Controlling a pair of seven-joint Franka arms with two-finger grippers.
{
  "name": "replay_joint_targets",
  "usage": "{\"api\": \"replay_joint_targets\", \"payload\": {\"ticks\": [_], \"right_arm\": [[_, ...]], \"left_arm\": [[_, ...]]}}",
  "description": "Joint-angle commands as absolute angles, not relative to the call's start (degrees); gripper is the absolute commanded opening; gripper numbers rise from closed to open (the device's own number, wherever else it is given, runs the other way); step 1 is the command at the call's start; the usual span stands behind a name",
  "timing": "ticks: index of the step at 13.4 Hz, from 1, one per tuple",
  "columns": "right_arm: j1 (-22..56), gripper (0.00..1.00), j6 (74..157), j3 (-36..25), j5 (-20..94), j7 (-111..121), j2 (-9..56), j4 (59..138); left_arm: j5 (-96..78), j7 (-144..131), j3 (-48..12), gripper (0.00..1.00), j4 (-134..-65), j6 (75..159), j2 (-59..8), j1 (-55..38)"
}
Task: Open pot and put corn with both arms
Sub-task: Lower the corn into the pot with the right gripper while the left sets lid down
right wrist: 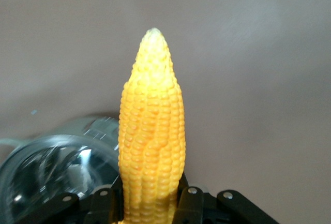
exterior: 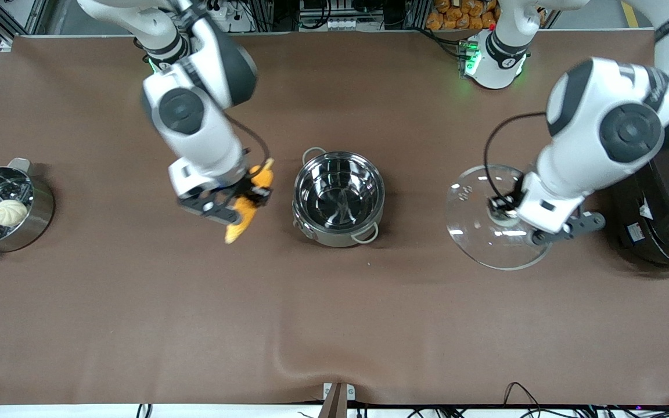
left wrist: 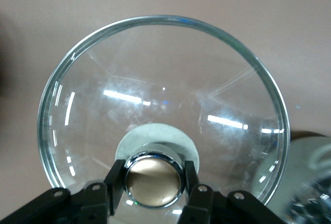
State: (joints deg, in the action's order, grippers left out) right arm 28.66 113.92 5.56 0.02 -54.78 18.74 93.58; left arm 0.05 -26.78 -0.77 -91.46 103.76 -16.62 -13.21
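Observation:
The steel pot [exterior: 338, 198] stands open and empty at the table's middle; its rim shows in the right wrist view [right wrist: 46, 175]. My right gripper [exterior: 247, 194] is shut on the yellow corn [exterior: 246, 206], holding it in the air over the cloth beside the pot, toward the right arm's end. The corn [right wrist: 151, 141] fills the right wrist view between the fingers [right wrist: 187, 206]. My left gripper [exterior: 507, 208] is shut on the tan knob [left wrist: 153, 181] of the clear glass lid [exterior: 494, 217], held tilted over the cloth toward the left arm's end. The lid [left wrist: 165, 100] fills the left wrist view.
A steel steamer pot [exterior: 24, 223] with a white bun [exterior: 10, 212] stands at the right arm's end of the table. A large black rice cooker [exterior: 668, 209] stands at the left arm's end, close to the lid. The brown cloth [exterior: 334, 325] has a wrinkle near the front edge.

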Motion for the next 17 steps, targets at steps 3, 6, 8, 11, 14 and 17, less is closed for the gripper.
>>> {"api": "replay_joint_targets", "payload": {"ticks": [3,6,8,11,14,17], "right_arm": [[37.6,0.00,113.6,4.7,-1.1,-67.5,28.5,86.0],[40.2,0.00,114.7,4.1,-1.1,-69.3,32.7,83.5],[41.5,0.00,117.7,3.8,-1.2,-71.5,34.4,83.5],[42.1,0.00,119.9,3.9,-1.4,-73.2,36.0,83.5],[43.2,0.07,122.5,3.9,-2.2,-78.9,37.1,83.5],[43.2,0.50,123.0,3.9,-2.5,-80.2,37.4,83.6]], "left_arm": [[0.7,-15.6,-1.8,0.00,-109.4,120.7,-14.2,-5.9],[0.9,-15.5,-1.6,0.00,-114.0,125.1,-15.2,-5.6],[1.1,-15.4,-1.5,0.00,-119.5,132.9,-15.7,-5.3],[2.6,-15.4,-1.5,0.00,-124.5,140.4,-16.7,-4.8],[2.6,-15.4,-1.6,0.00,-125.3,142.1,-18.8,-4.0],[2.7,-15.4,-1.6,0.58,-124.9,142.1,-19.7,-4.0]]}}
